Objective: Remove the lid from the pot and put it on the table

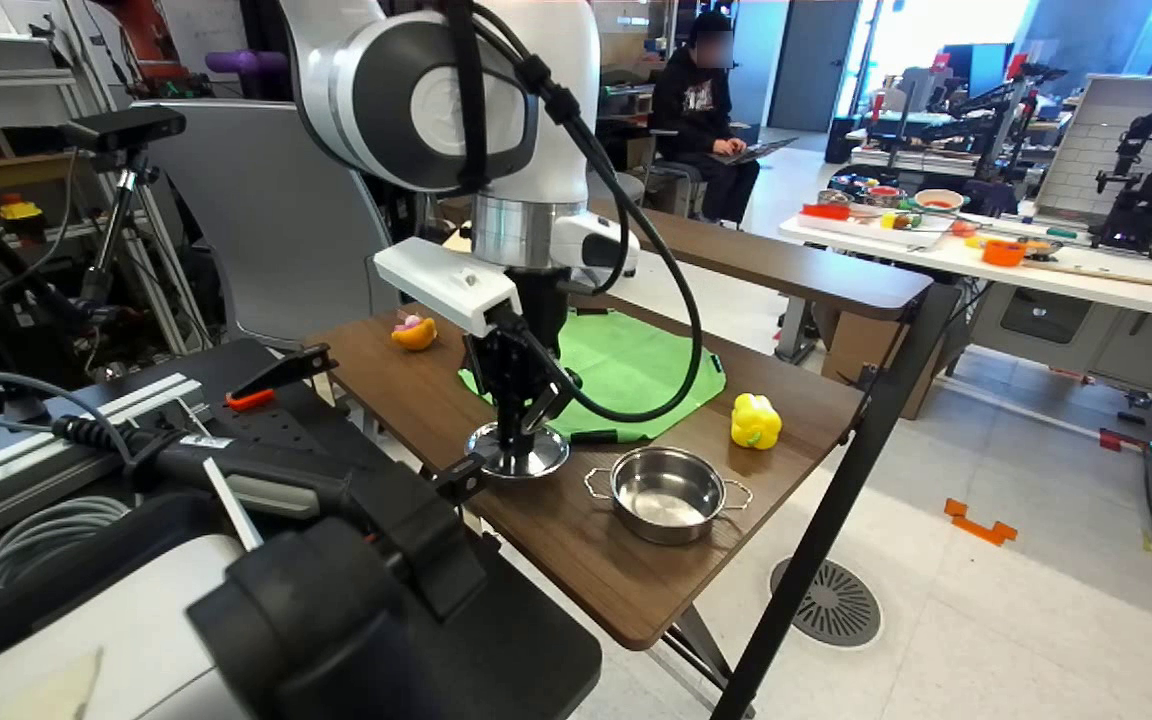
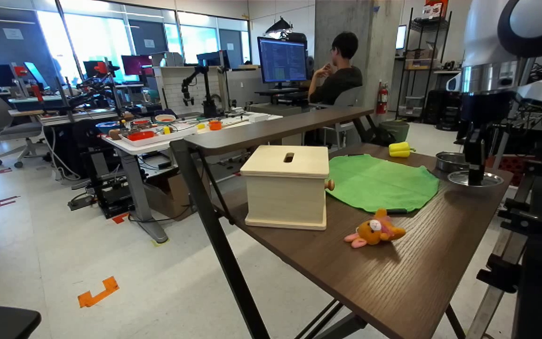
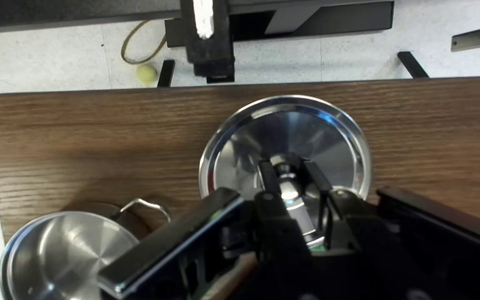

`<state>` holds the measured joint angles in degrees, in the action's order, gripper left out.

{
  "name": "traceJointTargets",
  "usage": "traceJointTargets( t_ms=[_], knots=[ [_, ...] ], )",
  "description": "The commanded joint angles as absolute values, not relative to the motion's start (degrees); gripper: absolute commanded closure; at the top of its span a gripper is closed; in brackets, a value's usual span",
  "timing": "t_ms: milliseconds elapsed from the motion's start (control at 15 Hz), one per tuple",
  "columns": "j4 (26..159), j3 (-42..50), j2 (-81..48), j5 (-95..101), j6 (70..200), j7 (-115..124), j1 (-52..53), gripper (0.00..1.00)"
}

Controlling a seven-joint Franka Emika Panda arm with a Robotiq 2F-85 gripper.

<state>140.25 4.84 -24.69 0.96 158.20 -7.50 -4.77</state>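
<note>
The shiny round lid [image 1: 548,458] shows in both exterior views, also here [image 2: 493,179], and in the wrist view [image 3: 290,121]. My gripper [image 3: 286,166] has its fingers on both sides of the lid's knob and looks shut on it; it also shows in both exterior views [image 1: 516,445] [image 2: 476,179]. The lid is roughly level and appears a little above the dark brown table [image 1: 586,565], near its long edge. The steel pot [image 1: 666,518] stands uncovered beside the lid, its inside bare. It shows at the lower left of the wrist view [image 3: 69,250], partly cut off.
A green cloth [image 2: 384,181] lies on the table. A yellow pepper [image 1: 756,421] is near the pot. An orange plush toy [image 2: 374,231] and a wooden box [image 2: 285,197] are farther along. A raised shelf [image 1: 786,262] runs along one side. Black equipment [image 1: 266,450] borders the lid's side.
</note>
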Motion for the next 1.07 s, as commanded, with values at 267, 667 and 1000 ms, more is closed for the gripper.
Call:
traceJointTargets(
  t_ms=[267, 667, 1000],
  knots=[
    [138.4, 6.4, -29.4, 3.9, 156.4, -6.0, -3.8, 0.95],
    [136.6, 9.7, -30.9, 6.8, 158.3, -2.2, -2.1, 0.95],
    [135.3, 10.3, -32.6, 7.4, 158.5, -1.4, -2.1, 0.95]
  ],
)
